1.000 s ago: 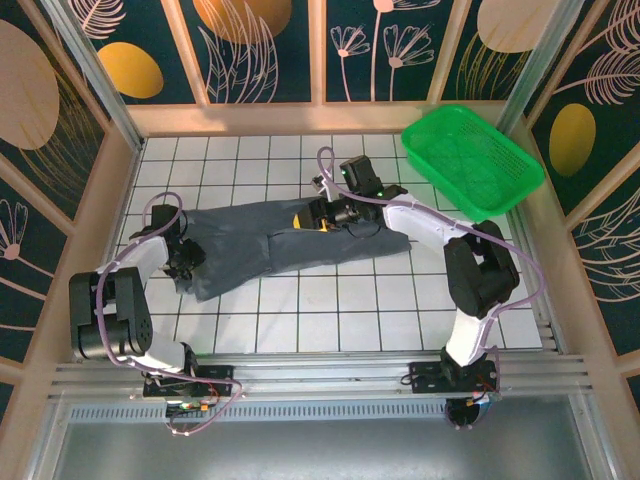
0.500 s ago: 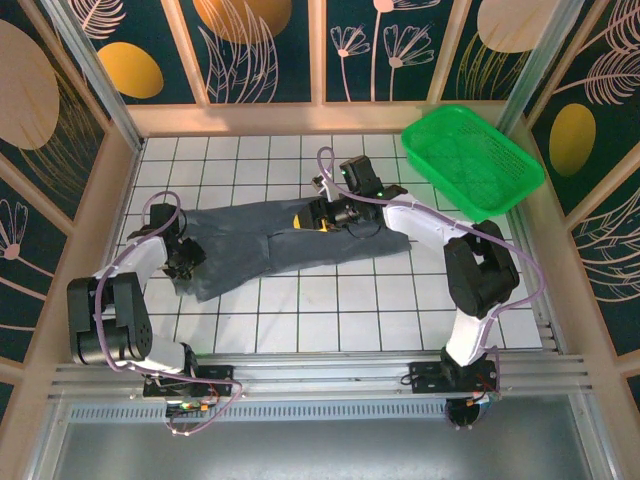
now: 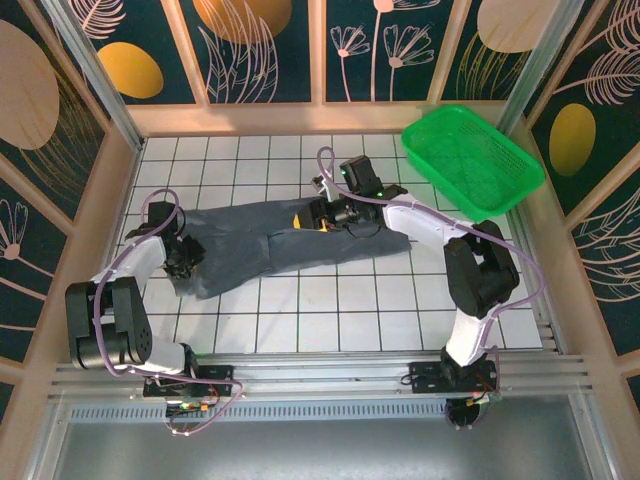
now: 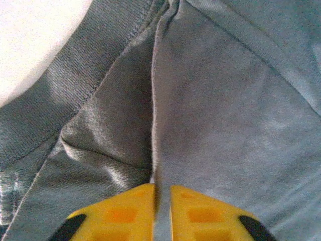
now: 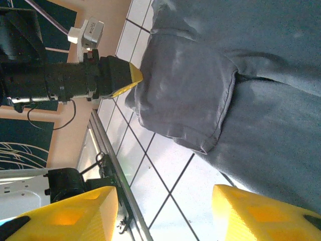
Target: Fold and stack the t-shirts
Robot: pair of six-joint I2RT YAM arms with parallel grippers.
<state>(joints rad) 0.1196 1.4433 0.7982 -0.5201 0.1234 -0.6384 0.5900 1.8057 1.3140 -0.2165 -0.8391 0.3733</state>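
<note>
The white-tiled desk (image 3: 330, 320) is the biggest thing before me. One dark slate t-shirt (image 3: 250, 245) stretches across its middle, from my left side toward the centre-right. It lies rumpled and drawn out long rather than spread flat. The green mesh basket (image 3: 470, 160) sits in the far right corner, well apart from the cloth.

I judge the folding to be already under way. I see the shirt folded lengthwise into a long strip, but no squared edges and no stack anywhere on the desk. The rest is left to do: smoothing it out, finishing the folds and setting it down as the start of a pile. This looks to me like the arranging step before the next fold.

My left fingers (image 3: 183, 262) are at the shirt's near left end. They are pressed together on a raised ridge of cloth beside a ribbed hem, and a thin pleat runs straight up from between them. My right fingers (image 3: 325, 215) are over the far edge of the shirt near its middle. They stand apart, with bare tile and cloth showing in the gap and nothing gripped between them. They do not touch the fabric.

Seen from my right wrist, a hemmed flap (image 5: 185, 100), which I take for a sleeve, lies folded over the body. The small yellow mark (image 3: 297, 220) seen from above is my right fingertips
</note>
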